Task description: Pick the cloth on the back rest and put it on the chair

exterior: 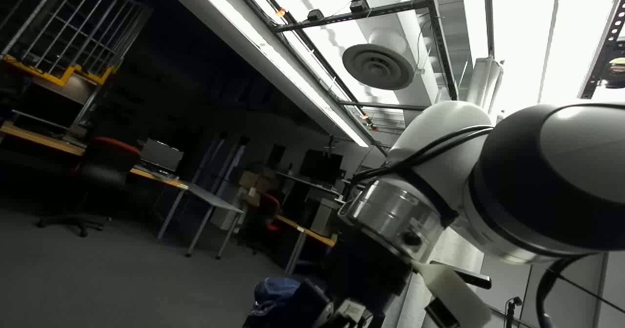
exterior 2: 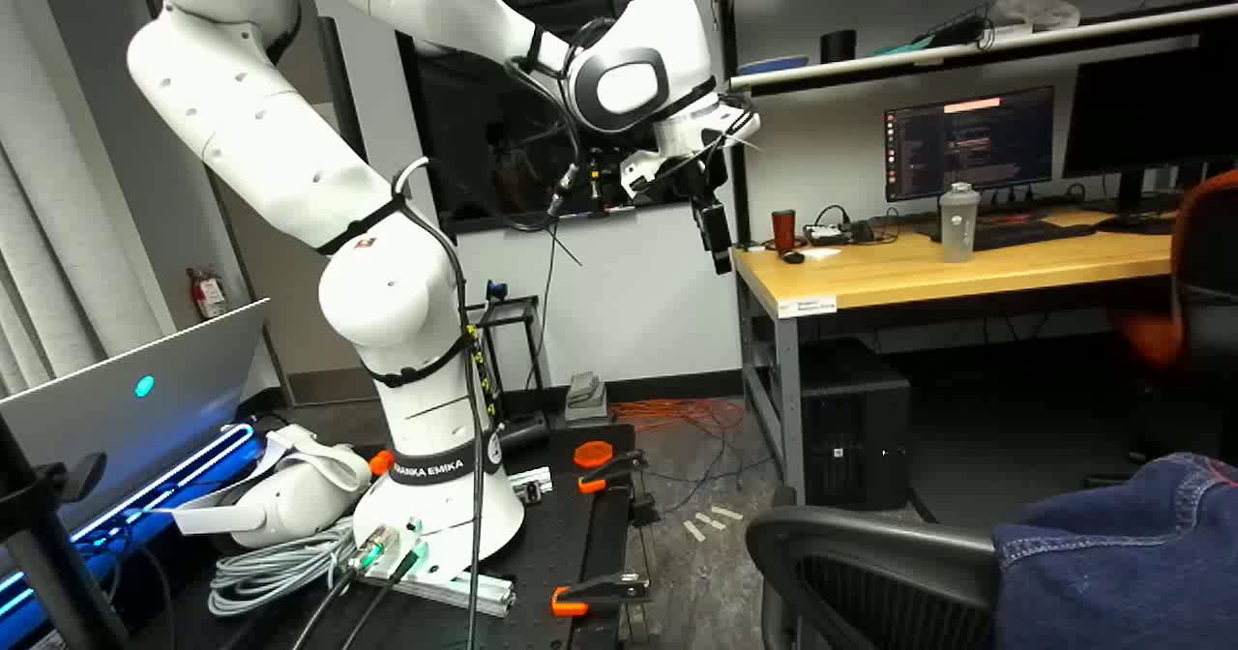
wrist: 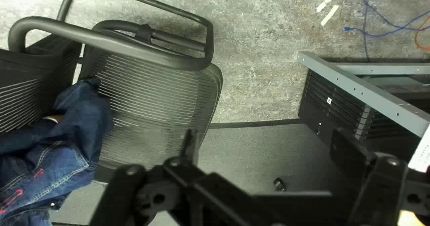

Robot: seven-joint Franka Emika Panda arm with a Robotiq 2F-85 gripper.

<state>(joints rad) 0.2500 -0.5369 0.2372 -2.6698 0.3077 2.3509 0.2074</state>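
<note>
The cloth is dark blue denim with pale stitching and red marks. It hangs in folds over the back rest at the left of the wrist view, its upper end reaching over the seat's edge. It also shows at the lower right of an exterior view and partly behind the gripper in an exterior view. The black mesh chair seat is bare beside the cloth, with an armrest near it. My gripper is open and empty, its fingers wide apart. It is high, right of the seat and apart from the cloth.
A wooden desk with a bottle, a red cup and monitors stands beyond the gripper. A black computer tower is beneath it, near the grey desk leg. An orange chair is at the right.
</note>
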